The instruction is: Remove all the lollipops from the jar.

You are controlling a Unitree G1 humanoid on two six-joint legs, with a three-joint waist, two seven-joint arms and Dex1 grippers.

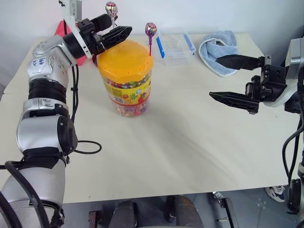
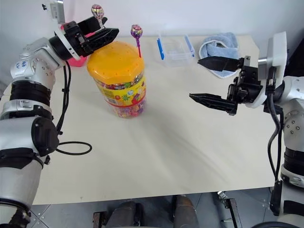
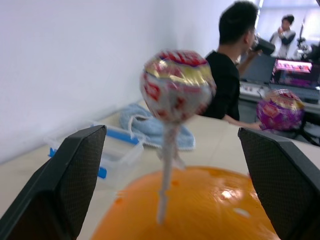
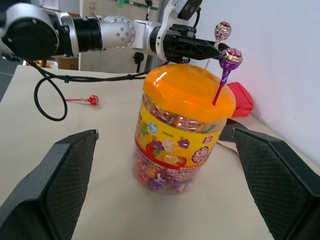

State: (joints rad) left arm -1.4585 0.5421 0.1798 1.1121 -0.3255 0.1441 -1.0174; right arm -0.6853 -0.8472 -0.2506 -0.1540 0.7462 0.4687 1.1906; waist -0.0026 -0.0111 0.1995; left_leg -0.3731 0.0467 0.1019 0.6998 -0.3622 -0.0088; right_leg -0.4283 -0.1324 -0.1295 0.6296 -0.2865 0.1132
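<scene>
Left wrist view shows the left end effector with fingers apart on either side of the pink lollipop, whose white stick stands in the jar lid. The purple lollipop stands in the far rim; a red one lies on the counter. Next, I judge: close on the stick, lift straight up. The right end effector waits open.

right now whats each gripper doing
Left gripper: open, fingers either side of the pink lollipop, not closed on it.
Right gripper: open, empty.
</scene>
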